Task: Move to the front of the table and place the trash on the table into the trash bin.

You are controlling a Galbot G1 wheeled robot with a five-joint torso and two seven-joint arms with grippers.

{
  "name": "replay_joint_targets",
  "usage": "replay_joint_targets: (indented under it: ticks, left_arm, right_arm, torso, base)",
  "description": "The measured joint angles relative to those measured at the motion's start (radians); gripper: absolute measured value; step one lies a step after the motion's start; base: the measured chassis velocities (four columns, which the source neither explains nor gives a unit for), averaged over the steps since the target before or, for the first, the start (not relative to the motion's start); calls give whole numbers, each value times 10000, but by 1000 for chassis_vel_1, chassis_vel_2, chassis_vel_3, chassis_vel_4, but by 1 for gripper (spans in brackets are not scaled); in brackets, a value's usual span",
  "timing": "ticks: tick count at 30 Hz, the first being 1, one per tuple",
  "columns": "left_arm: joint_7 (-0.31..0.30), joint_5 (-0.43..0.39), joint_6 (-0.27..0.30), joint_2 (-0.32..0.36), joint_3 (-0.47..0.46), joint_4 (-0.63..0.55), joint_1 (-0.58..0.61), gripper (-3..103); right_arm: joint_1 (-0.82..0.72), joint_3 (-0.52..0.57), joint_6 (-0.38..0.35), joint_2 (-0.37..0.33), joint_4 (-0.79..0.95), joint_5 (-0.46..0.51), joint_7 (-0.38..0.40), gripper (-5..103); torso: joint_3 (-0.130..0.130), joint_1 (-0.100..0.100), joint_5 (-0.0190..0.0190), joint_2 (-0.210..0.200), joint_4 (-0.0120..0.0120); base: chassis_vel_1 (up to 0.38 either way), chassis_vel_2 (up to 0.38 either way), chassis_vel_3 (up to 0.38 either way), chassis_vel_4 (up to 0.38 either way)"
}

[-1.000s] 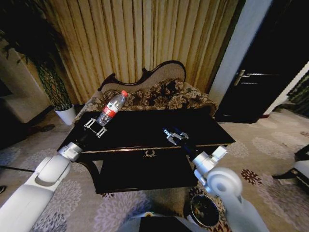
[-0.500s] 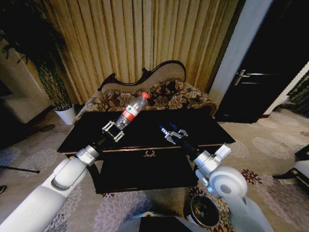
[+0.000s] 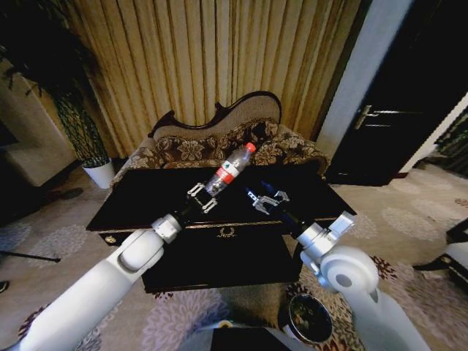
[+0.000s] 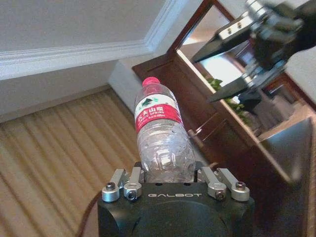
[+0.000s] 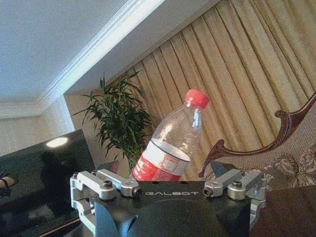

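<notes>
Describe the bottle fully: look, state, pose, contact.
The bottle is clear plastic with a red cap and a red label carrying white print and a green mark. It looks empty or nearly so. The left hand is shut on its base end, holding it off the table, tilted with the cap up and toward the sofa. The right hand is open close beside it, not touching.

We read "GALBOT" in pale letters on the black housing of the left hand [image 4: 173, 183] and of the right hand [image 5: 168, 190]. The bottle [image 4: 162, 143] wears a red label with white characters too small to make out.
</notes>
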Motion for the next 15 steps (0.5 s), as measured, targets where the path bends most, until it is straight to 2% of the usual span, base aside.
replay_joint_targets:
  ticks: [4, 15]
  left_arm:
    - [-27, -56, 4, 246, 598, -170, -224, 42]
    - [-3, 224, -63, 476, 966, -381, -193, 42]
  right_arm:
    - [49, -91, 87, -82, -219, 6, 0, 100]
    - [116, -214, 163, 24, -409, -40, 1, 100]
  torso:
    - [0, 0, 0, 0, 1]
    - [0, 0, 0, 0, 2]
  base:
    - [0, 0, 0, 0]
    - [0, 0, 0, 0]
